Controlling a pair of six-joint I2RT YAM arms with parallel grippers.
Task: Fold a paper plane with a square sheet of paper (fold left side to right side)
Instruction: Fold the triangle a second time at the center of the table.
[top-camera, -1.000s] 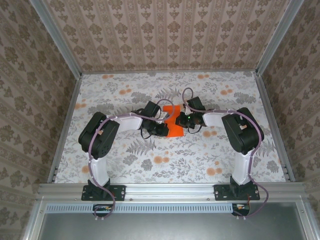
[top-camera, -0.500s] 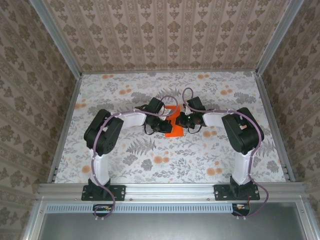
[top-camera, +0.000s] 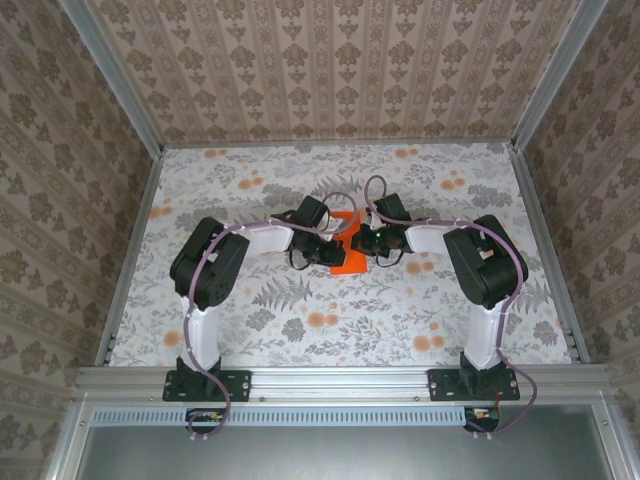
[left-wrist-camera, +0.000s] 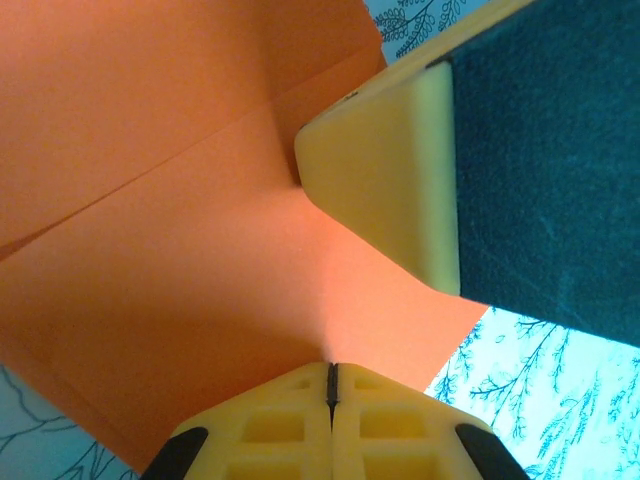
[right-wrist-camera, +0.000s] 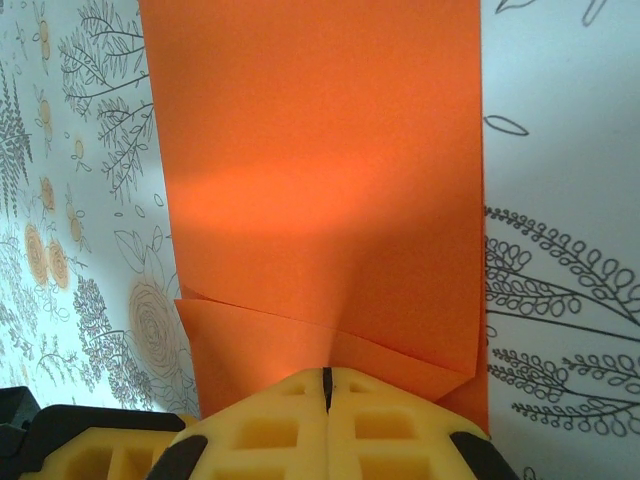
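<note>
At the middle of the flower-printed counter (top-camera: 250, 320), the left tool (left-wrist-camera: 332, 372) is closed, pressing on the thin bright orange sheet of paper (left-wrist-camera: 180, 230), which shows creases already. The right tool (right-wrist-camera: 325, 378) is closed on an edge. The left-to-right fold seems in progress; the left side is over and being pressed flat.

Left fingers (left-wrist-camera: 295, 392) and right fingers (right-wrist-camera: 290, 392) both closed.

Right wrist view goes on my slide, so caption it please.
Shut right gripper at the creased edge of the folded orange paper, on a floral table.
</note>
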